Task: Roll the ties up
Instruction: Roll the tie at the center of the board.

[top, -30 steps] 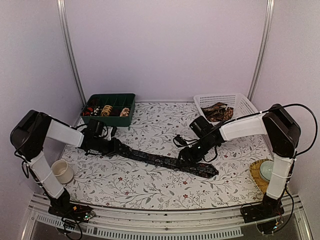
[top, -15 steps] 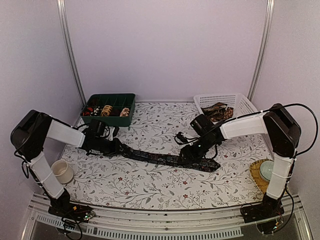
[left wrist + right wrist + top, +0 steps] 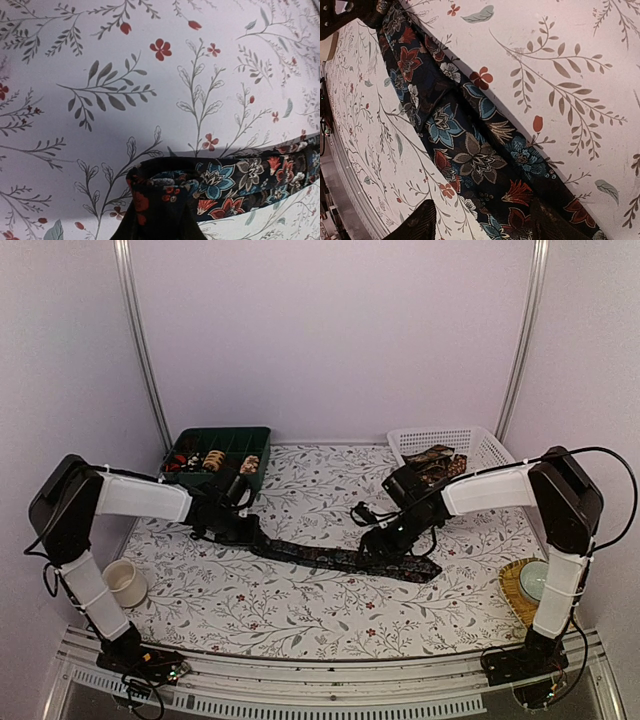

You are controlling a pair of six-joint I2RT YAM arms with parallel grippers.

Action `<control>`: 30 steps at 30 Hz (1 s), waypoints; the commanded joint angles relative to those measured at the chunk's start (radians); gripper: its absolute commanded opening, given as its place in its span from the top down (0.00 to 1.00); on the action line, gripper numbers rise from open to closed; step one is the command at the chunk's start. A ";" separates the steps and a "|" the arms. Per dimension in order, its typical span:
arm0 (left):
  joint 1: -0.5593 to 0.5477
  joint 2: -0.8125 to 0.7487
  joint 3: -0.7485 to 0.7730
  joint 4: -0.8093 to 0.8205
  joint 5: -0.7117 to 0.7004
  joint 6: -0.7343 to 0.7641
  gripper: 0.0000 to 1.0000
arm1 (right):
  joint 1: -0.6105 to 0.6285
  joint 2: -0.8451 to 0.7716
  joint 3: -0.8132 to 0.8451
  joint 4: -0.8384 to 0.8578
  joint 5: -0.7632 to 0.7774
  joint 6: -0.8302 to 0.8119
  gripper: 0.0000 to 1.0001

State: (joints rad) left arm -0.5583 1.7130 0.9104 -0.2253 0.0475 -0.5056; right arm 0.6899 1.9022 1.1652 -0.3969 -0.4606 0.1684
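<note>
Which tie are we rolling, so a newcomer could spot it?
On the floral table, look at the middle. The tie stretches there, dark with blue and red flowers. Only it lies flat: basket ties are bunched, tray ties coiled.

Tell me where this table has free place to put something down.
Free: the near table strip in front of the tie, from cup to woven mat; also the far middle between green tray and white basket. Crowded: the centre, where left tool and right tool meet the tie.
</note>
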 commanded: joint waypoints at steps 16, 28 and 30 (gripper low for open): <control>-0.322 0.392 0.390 -0.681 -0.757 -0.175 0.83 | -0.038 -0.204 -0.026 0.055 -0.073 0.059 0.35; -0.392 0.419 0.493 -0.659 -0.710 -0.159 0.61 | -0.044 -0.209 -0.036 0.067 -0.083 0.063 0.35; -0.398 0.428 0.514 -0.664 -0.709 -0.154 0.61 | -0.044 -0.209 -0.036 0.068 -0.085 0.065 0.35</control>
State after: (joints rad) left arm -0.9268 2.0956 1.3968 -0.8368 -0.7296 -0.6647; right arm 0.6533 1.7958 1.1397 -0.3489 -0.5331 0.2249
